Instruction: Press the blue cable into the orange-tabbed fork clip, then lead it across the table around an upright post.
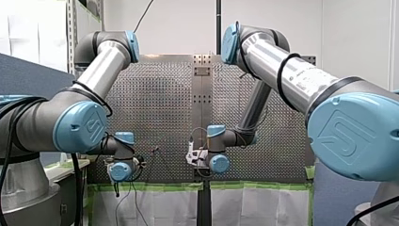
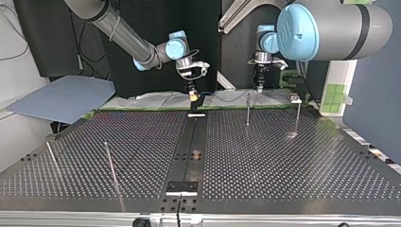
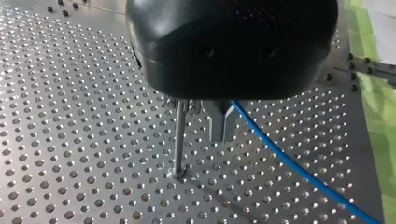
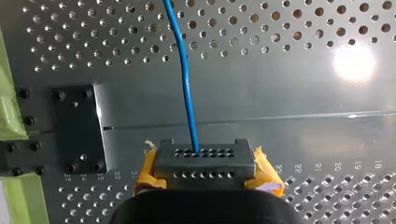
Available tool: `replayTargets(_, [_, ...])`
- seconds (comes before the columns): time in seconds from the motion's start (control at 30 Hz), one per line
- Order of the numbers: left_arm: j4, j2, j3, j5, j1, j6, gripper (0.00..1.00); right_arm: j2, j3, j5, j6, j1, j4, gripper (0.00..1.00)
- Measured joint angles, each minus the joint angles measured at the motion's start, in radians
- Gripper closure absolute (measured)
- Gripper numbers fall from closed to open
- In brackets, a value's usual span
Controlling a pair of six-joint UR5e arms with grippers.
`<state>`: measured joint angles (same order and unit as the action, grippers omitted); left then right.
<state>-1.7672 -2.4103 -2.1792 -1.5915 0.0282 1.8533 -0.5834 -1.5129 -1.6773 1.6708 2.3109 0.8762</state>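
My left gripper (image 3: 223, 133) is clamped on the cable (image 3: 289, 162), just beside a post (image 3: 179, 140); my right gripper (image 4: 205, 161) pinches it further along. I'd keep it taut and low sweeping round the post, so it doesn't ride over the top
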Motion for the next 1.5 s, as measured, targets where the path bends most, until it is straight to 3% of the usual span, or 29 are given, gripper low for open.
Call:
replayTargets(0.27, [-0.01, 0.0, 0.025, -0.017, -0.009, -0.003, 1.0, 0.001, 0.004, 0.003, -0.005, 0.0, -0.025, 1.0])
replayTargets(0.6, [-0.037, 0.0, 0.057, -0.003, -0.011, -0.005, 1.0, 0.004, 0.004, 0.001, -0.021, -0.007, -0.048, 1.0])
replayTargets(1.1, [-0.086, -0.001, 0.108, -0.002, -0.014, -0.004, 1.0, 0.021, 0.005, -0.003, -0.025, -0.026, -0.044, 1.0])
replayTargets(1.5, [-0.178, -0.001, 0.184, 0.0, -0.024, 0.0, 1.0, 0.024, 0.017, -0.002, -0.025, -0.055, -0.037, 1.0])
